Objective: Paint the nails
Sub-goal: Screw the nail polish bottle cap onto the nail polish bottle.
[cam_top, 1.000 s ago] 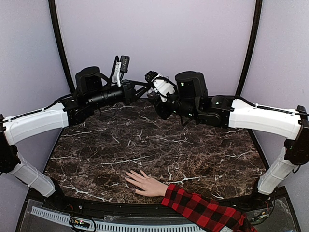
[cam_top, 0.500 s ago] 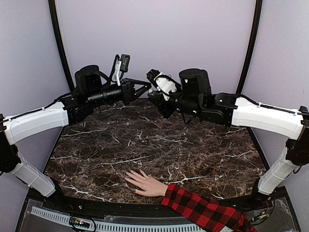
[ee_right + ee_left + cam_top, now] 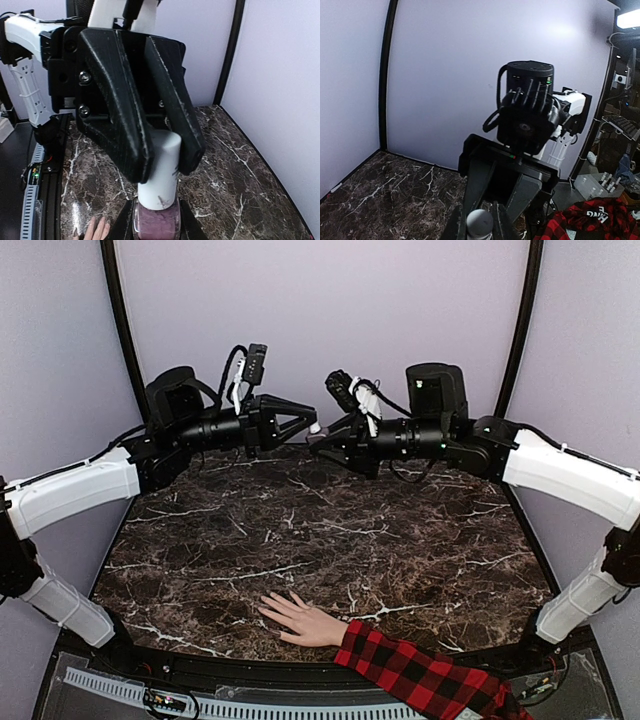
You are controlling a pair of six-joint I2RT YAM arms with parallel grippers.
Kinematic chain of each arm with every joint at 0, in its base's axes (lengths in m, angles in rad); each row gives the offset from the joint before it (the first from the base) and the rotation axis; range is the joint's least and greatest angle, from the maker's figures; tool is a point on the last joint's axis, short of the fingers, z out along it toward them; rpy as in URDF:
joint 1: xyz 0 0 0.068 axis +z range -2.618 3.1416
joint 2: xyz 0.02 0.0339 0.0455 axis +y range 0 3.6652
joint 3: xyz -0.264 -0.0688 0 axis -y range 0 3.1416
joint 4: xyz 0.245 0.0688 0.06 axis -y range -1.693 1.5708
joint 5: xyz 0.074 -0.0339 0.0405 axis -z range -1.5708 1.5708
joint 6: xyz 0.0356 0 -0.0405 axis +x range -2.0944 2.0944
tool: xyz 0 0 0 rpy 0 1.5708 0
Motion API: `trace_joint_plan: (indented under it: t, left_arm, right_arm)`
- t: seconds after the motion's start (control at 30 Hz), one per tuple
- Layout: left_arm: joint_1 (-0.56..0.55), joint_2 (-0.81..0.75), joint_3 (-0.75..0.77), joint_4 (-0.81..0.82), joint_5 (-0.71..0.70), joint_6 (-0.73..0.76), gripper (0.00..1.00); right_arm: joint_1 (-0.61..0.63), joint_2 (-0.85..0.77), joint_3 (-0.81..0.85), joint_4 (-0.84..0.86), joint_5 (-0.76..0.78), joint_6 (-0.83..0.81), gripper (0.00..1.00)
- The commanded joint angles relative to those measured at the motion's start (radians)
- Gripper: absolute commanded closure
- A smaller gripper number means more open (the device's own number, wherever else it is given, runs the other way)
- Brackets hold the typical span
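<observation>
A small polish bottle with purple glass point(image 3: 155, 224) and a white cap point(image 3: 162, 167) is held in the air over the far middle of the table, between the two grippers. My right gripper point(image 3: 156, 220) is shut on the glass body. My left gripper point(image 3: 165, 150) faces it and is shut on the cap point(image 3: 480, 223). From above, the left gripper point(image 3: 308, 427) and the right gripper point(image 3: 319, 443) meet tip to tip. The pale hand point(image 3: 300, 618) lies flat at the near edge with its fingers point(image 3: 95, 231) spread; its nails are too small to make out.
A red-and-black plaid sleeve point(image 3: 420, 675) runs from the hand to the near right corner. The dark marble table point(image 3: 330, 530) is ringed by lilac walls point(image 3: 320, 310) with black corner posts point(image 3: 125, 330). More plaid cloth point(image 3: 580, 220) shows at the lower right of the left wrist view.
The left gripper has closed on the white cap. The right arm has swung its wrist rightward and levelled out, and both grippers now sit slightly higher. The hand has not moved.
</observation>
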Motion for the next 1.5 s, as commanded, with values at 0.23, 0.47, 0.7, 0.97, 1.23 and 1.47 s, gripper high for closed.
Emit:
trace_joint_plan:
  t: [0.23, 0.47, 0.7, 0.97, 1.23, 1.47]
  left_arm:
    - [-0.024, 0.091, 0.063, 0.039, 0.361, -0.085, 1.0]
    - [-0.038, 0.137, 0.093, 0.121, 0.51, -0.155, 1.0]
    - [-0.049, 0.154, 0.096, 0.197, 0.57, -0.2, 1.0]
    - [0.004, 0.086, 0.055, 0.243, 0.468, -0.225, 0.8]
    - [0.091, -0.035, -0.007, 0.232, 0.306, -0.225, 0.53]
    - [0.094, -0.091, -0.012, 0.076, 0.081, -0.115, 0.48]
  right_arm:
    - [-0.011, -0.022, 0.073, 0.096, -0.559, -0.035, 1.0]
    - [-0.013, -0.012, 0.102, 0.143, -0.732, 0.014, 1.0]
    - [-0.014, -0.01, 0.115, 0.198, -0.802, 0.052, 1.0]
    - [-0.033, -0.032, 0.08, 0.167, -0.73, 0.031, 1.0]
    - [-0.047, -0.049, 0.027, 0.077, -0.564, 0.005, 1.0]
    - [-0.046, -0.035, 0.025, 0.073, -0.18, 0.056, 1.0]
